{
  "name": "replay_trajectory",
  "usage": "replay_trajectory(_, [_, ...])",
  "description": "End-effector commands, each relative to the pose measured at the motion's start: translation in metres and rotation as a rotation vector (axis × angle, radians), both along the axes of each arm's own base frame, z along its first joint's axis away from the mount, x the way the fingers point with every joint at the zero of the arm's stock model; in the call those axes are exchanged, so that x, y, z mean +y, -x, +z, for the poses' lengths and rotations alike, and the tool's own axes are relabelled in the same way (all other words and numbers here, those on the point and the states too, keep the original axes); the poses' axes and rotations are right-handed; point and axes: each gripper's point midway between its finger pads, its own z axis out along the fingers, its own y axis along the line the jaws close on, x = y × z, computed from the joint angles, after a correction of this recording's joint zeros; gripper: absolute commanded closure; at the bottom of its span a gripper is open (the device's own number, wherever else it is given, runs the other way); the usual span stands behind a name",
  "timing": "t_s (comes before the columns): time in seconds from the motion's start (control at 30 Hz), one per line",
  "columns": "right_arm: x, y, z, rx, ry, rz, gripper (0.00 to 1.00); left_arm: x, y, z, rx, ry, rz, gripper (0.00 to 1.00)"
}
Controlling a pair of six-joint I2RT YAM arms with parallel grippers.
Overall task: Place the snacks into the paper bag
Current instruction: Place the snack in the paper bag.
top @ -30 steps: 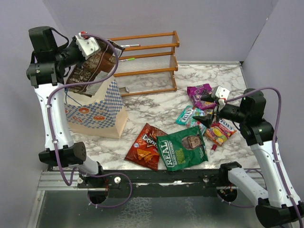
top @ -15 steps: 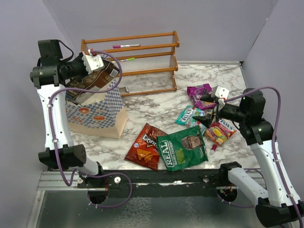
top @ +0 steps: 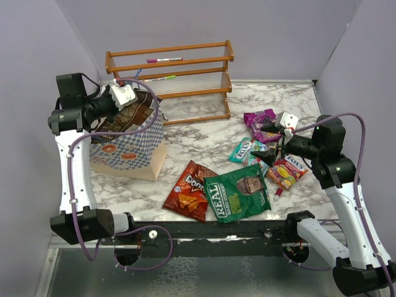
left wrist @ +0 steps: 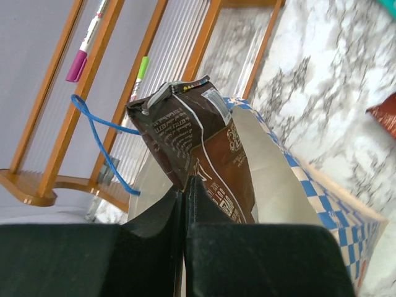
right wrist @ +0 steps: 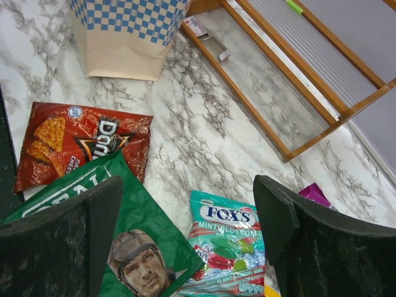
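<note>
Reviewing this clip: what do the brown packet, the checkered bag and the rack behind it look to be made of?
The brown packet is probably plastic film: glossy, its creases catch light, with a crimped top seal. The checkered bag looks like matte paper, printed blue-and-white over a tan kraft base, with sharp folds. The rack is likely varnished orange-brown wood; its ribbed shelves are perhaps plastic.
</note>
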Motion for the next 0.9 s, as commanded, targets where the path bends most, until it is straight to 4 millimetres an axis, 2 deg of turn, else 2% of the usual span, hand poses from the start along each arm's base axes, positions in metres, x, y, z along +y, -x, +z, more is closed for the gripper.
replay_trajectory(0.0, [0.002, -0.001, 0.002, -0.006, -0.018, 0.013, 0.13, -0.018, -0.005, 0.032, -0.048, 0.208, -0.011, 1.00])
replay_trajectory(0.13, [0.002, 0.000, 0.001, -0.009, -0.021, 0.018, 0.13, -0.035, -0.013, 0.036, 0.003, 0.343, 0.002, 1.00])
replay_trajectory(0.2, [0.000, -0.001, 0.000, -0.009, -0.019, 0.009, 0.13, -0.046, -0.013, 0.032, 0.045, 0.390, 0.013, 1.00])
replay_trajectory(0.3, [0.001, -0.001, -0.001, -0.007, -0.020, 0.015, 0.13, -0.067, -0.016, 0.026, 0.058, 0.417, 0.037, 1.00])
replay_trajectory(0.37, [0.001, -0.002, -0.001, -0.007, -0.019, 0.010, 0.13, -0.078, -0.017, 0.030, 0.041, 0.425, 0.058, 1.00])
replay_trajectory(0.53, [0.001, -0.003, -0.001, -0.002, -0.019, 0.015, 0.13, -0.091, -0.020, 0.038, 0.056, 0.461, 0.084, 1.00])
replay_trajectory(0.67, [0.001, -0.004, -0.002, 0.001, -0.017, 0.010, 0.13, -0.081, -0.022, 0.041, 0.028, 0.377, 0.113, 1.00])
replay_trajectory(0.87, [0.001, -0.004, -0.004, -0.001, -0.016, 0.013, 0.13, -0.034, -0.031, 0.035, -0.029, 0.173, 0.329, 1.00])
